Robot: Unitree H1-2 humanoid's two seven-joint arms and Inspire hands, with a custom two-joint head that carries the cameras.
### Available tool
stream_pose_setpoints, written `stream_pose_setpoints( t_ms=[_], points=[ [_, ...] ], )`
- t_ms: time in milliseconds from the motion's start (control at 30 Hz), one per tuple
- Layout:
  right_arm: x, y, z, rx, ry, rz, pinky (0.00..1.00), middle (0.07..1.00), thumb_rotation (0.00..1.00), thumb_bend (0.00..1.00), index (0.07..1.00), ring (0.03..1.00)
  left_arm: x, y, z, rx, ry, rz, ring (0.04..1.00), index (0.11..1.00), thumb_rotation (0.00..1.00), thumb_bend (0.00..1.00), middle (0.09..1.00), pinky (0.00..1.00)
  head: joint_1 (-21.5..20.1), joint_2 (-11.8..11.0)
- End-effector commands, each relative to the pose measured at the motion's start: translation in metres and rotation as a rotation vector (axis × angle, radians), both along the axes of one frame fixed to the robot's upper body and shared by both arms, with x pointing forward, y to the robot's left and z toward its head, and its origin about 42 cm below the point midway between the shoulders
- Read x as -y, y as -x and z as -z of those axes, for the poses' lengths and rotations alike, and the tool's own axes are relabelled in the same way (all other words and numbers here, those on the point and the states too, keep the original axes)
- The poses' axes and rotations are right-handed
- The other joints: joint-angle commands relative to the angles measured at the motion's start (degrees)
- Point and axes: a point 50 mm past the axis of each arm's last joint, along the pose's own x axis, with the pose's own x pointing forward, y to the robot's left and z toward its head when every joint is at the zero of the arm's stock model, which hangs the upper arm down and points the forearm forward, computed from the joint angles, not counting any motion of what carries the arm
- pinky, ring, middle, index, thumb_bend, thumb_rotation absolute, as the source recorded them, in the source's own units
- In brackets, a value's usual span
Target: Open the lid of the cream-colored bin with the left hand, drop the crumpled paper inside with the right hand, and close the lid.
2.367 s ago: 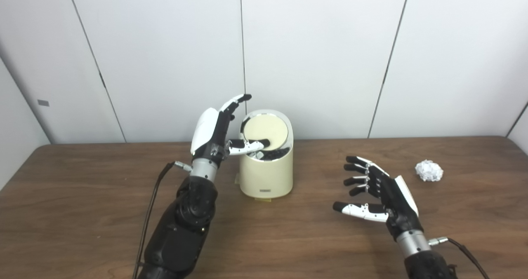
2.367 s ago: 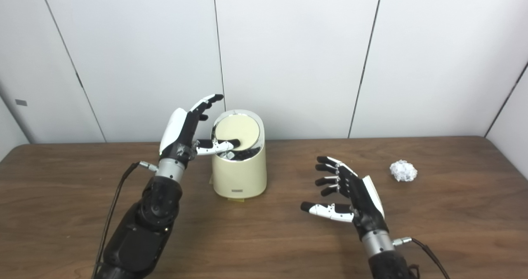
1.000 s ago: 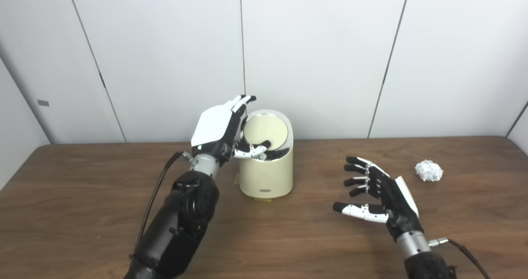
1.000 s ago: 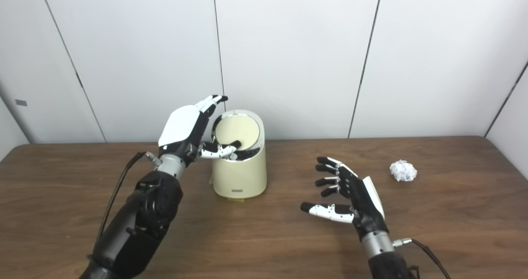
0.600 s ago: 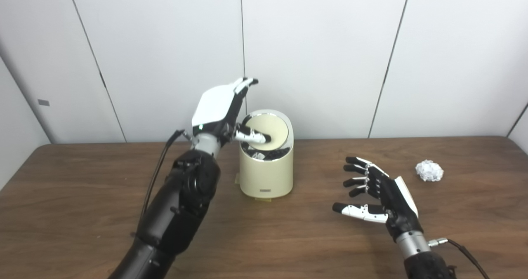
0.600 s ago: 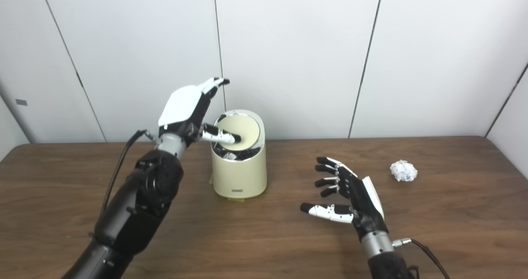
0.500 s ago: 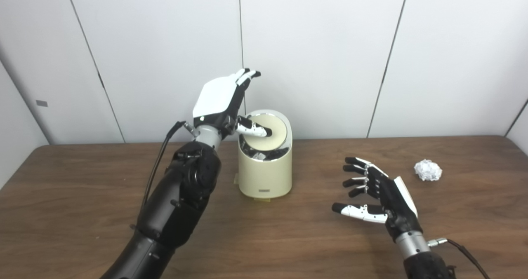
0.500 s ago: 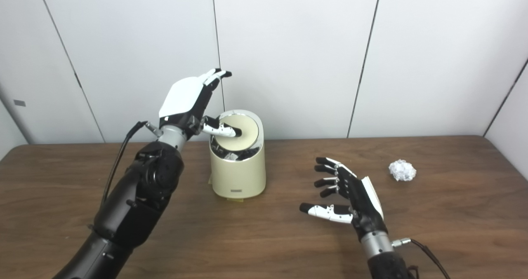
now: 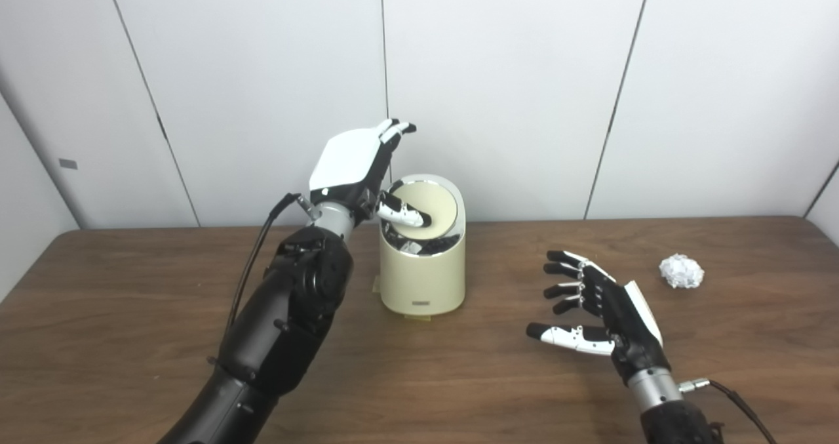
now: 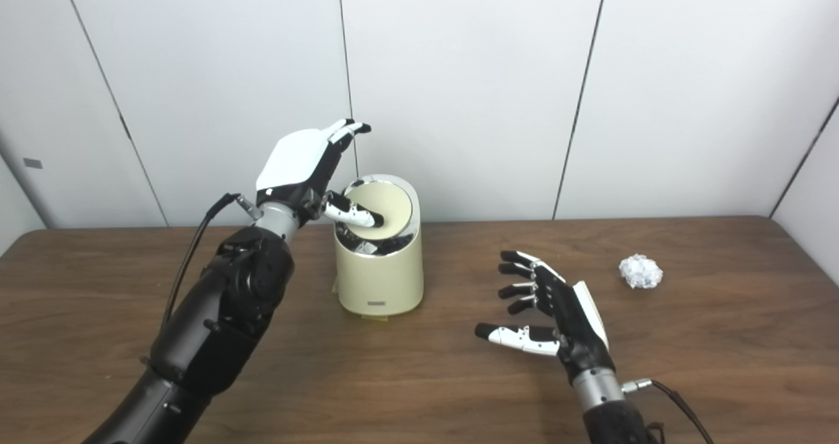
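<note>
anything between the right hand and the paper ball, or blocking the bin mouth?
Nothing visible lies between the right hand and the crumpled paper; only bare table. At the cream-colored bin, the lid is down with the left hand thumb against it, over the opening.

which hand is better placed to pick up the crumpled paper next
Right. The right hand is open and holds nothing, on the same side of the table as the crumpled paper. The left hand is at the bin lid.
</note>
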Motion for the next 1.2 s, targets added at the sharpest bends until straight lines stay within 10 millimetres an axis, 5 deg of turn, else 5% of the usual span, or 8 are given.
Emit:
stream_pose_setpoints(
  t_ms=[0,700,1167],
  points=[
    [-0.002,-0.005,-0.020,0.083,-0.003,-0.003,0.52,0.761,0.15,0.77,0.782,0.633,0.000,-0.003,-0.023,0.080,-0.020,-0.001,0.939,0.934,0.17,0.97,0.964,0.87,-0.08,0.02],
    [-0.001,-0.003,-0.021,0.086,-0.018,0.000,0.52,0.761,0.15,0.77,0.776,0.639,-0.006,-0.003,0.018,0.054,-0.128,-0.017,0.936,0.928,0.16,0.99,0.945,0.85,-0.28,0.56],
    [-0.001,-0.002,-0.021,0.089,-0.026,0.002,0.51,0.764,0.15,0.77,0.780,0.638,-0.006,-0.005,0.019,0.046,-0.158,-0.010,0.943,0.948,0.18,0.97,0.962,0.88,-0.23,0.41]
  ],
)
